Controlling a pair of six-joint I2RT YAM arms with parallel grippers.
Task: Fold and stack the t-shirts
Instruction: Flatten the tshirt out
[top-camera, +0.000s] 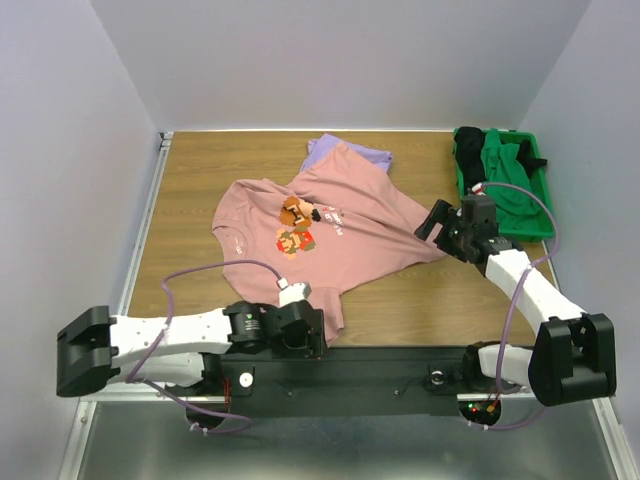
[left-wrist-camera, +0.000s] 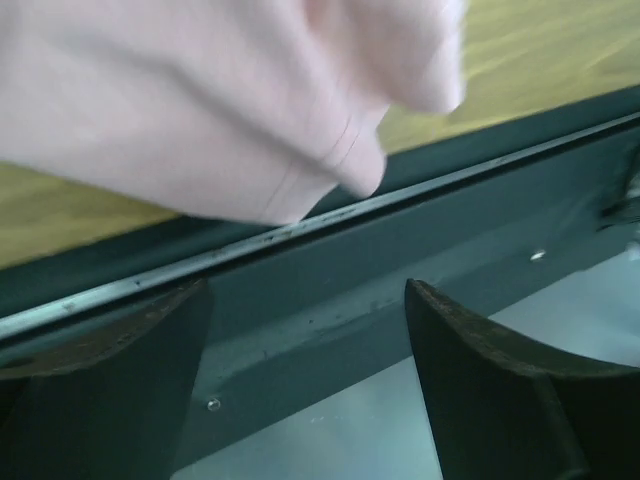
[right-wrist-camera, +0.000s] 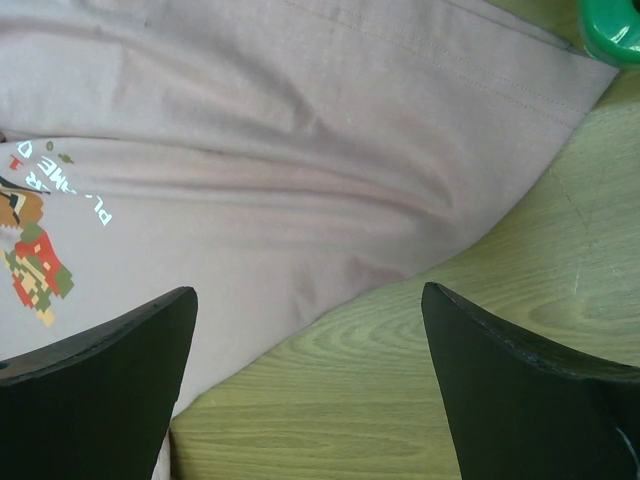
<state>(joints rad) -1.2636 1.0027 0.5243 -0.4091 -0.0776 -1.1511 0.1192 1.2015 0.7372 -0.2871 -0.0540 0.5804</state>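
Table (top-camera: 200, 170): wood top, fills the middle of the top view.

Pink t-shirt (top-camera: 350, 225): biggest item on it, spread print-up across the centre, not folded yet. Collar end toward 9 o'clock, what looks like the hem toward 3. One sleeve runs up to 10, the other down to 6, reaching the near rail. Wrinkled, esp. mid-body.

Lavender t-shirt (top-camera: 350, 152): at 12 o'clock, mostly hidden under the pink one's far hem corner; only a bunched bit shows.

Green bin (top-camera: 530, 235): approx 2 o'clock, w/ dark and green cloth (top-camera: 505, 185) inside, apart from both shirts.

R gripper (right-wrist-camera: 305, 300): fingers spread wide, nothing btw them. It hovers over the pink shirt's 3 o'clock edge, where cloth meets bare wood.

L gripper (left-wrist-camera: 305, 295): also wide and empty, low at 6 o'clock by the near rail. The near sleeve's edge lies just beyond its tips.

Handling, my read:
- Both shirts are light and limp w/ no stiffness, so they'll sag and trail rather than hold a shape.
- Not fragile, and prob. not slippery on wood.
- Best hold is a pinch at an edge or corner: hem corner for R, sleeve or shoulder seam for L. Stitched seams give a thicker bite.
- The cloth lies flat and thin, so tips need to go right down to the tabletop or they'll close on air.
- Lifting the far hem corner may drag the lavender one along, since they overlap.
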